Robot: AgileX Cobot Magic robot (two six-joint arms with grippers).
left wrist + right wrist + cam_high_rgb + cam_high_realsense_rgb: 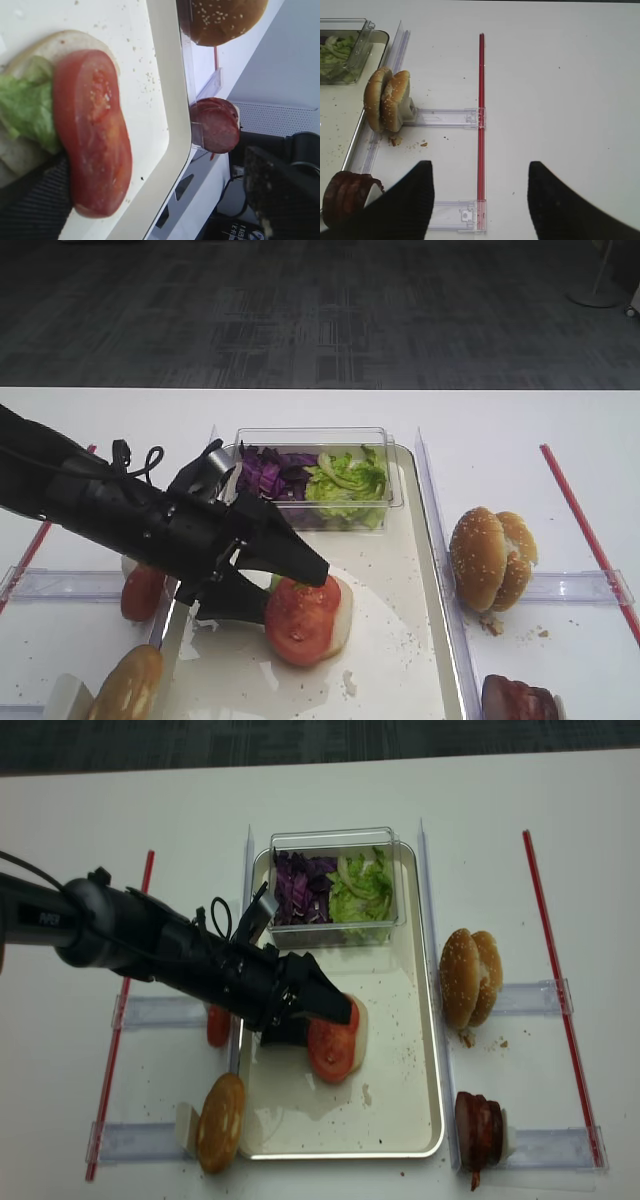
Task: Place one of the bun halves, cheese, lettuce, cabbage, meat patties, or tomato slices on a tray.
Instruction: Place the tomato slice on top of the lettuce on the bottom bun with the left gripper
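Observation:
On the cream tray a tomato slice lies on lettuce and a pale bun half. My left gripper is open, its fingers wide apart on either side of the slice, and it holds nothing. My right gripper hovers open and empty over bare table. Sesame bun halves stand on edge right of the tray, with meat patties nearer the front. More tomato slices and a bun half sit left of the tray. Cheese is out of view.
A clear tub at the tray's far end holds purple cabbage and green lettuce. Clear plastic holders and red strips lie on the white table on both sides. Crumbs speckle the tray.

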